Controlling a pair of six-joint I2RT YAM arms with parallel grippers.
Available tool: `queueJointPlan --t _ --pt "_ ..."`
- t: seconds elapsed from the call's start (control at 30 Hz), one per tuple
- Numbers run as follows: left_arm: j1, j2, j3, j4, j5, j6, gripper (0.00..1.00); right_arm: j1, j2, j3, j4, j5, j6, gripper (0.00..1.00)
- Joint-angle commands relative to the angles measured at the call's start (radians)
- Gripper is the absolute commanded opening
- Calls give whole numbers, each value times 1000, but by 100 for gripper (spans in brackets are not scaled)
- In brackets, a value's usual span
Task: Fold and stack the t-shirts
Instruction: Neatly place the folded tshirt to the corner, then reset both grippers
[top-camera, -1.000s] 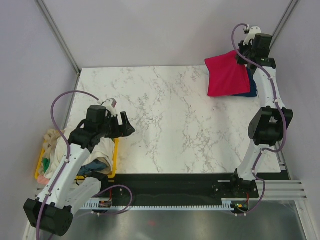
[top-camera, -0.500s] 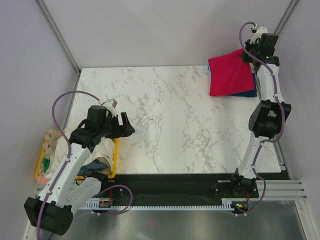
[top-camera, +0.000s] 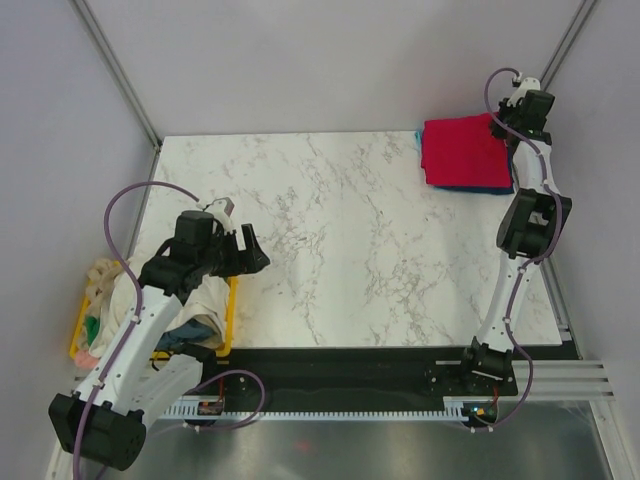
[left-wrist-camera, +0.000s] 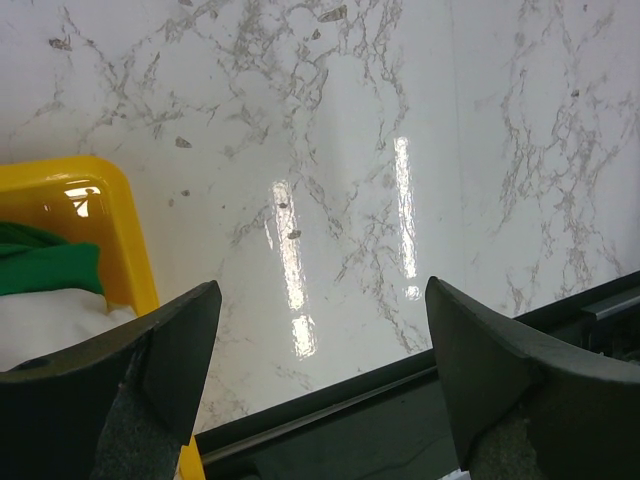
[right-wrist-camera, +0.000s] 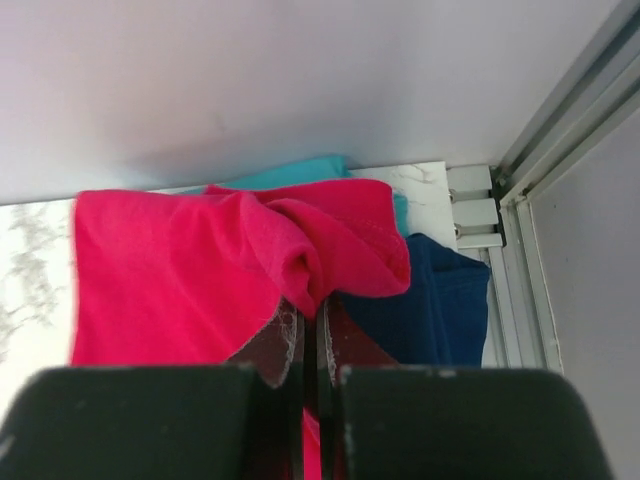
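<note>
From the top, the red tee (top-camera: 462, 150) lies in the far right corner of the table (top-camera: 340, 240). It sits on top of a navy tee (top-camera: 492, 186), and a thin bit of a teal tee (top-camera: 419, 139) peeks out at the far left edge of the pile. That makes three tees in one pile. The right gripper (top-camera: 497, 121) is at the far right corner of the red tee, touching it. From here I cannot tell how its jaws stand. The left gripper (top-camera: 252, 252) hangs over the near left part of the table, well apart from the pile, with its jaws wide and nothing in them. Just beside it is one yellow bin (top-camera: 232, 312) with a heap of tees in it, and a cream tee (top-camera: 207, 296) lies on top. I cannot count that heap.

The left wrist view shows the two left fingers (left-wrist-camera: 150, 360) far apart, with only bare table between them. One corner of the bin (left-wrist-camera: 112, 225) shows at the left. Inside it are a green tee (left-wrist-camera: 45, 268) and the cream tee (left-wrist-camera: 55, 318) below it. The top view shows only a tiny bit of green.

The right wrist view shows what the top view hides. The right jaws are shut tight on a bunched fold of the red tee (right-wrist-camera: 170, 280). The teal tee (right-wrist-camera: 290, 172) shows behind it and the navy tee (right-wrist-camera: 440, 300) to the right.
</note>
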Motion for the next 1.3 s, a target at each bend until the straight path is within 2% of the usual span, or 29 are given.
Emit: queueJointPlan --t 0.0,0.03,0.07,0.13,0.17,0.2,0.27,0.37,0.5,0.7,0.87,0.9,0.93,1.0,1.07,1.2,1.27 --pt "4 5 -1 31 -24 11 90 0 67 52 126 66 10 8" --pt "4 3 1 31 -27 11 90 -2 100 73 131 89 37 14" --pt "4 3 -1 31 -27 11 90 -5 116 90 138 133 51 31" --pt "4 0 -1 31 -26 11 90 -17 160 149 143 199 101 48" --pt "4 -1 1 31 -21 14 89 -25 170 167 146 227 135 74" --pt "4 0 1 29 -21 14 89 -40 176 184 151 242 218 83" --pt "5 0 1 31 -21 14 89 -60 167 181 158 242 284 93" --pt "5 -10 -1 31 -26 14 89 -72 107 135 183 242 321 98" --pt "5 -20 -1 31 -31 14 90 -78 -9 34 230 305 343 98" --pt "5 -44 1 31 -37 16 91 -77 -193 -139 243 194 428 98" --pt "8 -61 2 33 -32 17 94 -40 -439 -443 209 97 560 98" --pt "10 -64 4 29 -34 17 95 -4 -483 -559 209 101 562 98" --pt "11 -76 8 31 -35 17 95 21 -569 -619 212 115 568 98" --pt "15 -93 15 33 -37 17 97 110 -641 -768 226 124 571 98" --pt "15 -122 39 45 -34 8 98 177 -729 -846 224 126 570 98" --pt "15 -119 209 49 37 -90 98 386 -858 -1055 229 117 534 98" --pt "15 -112 278 68 77 -168 99 432 -921 -1135 255 84 546 98"
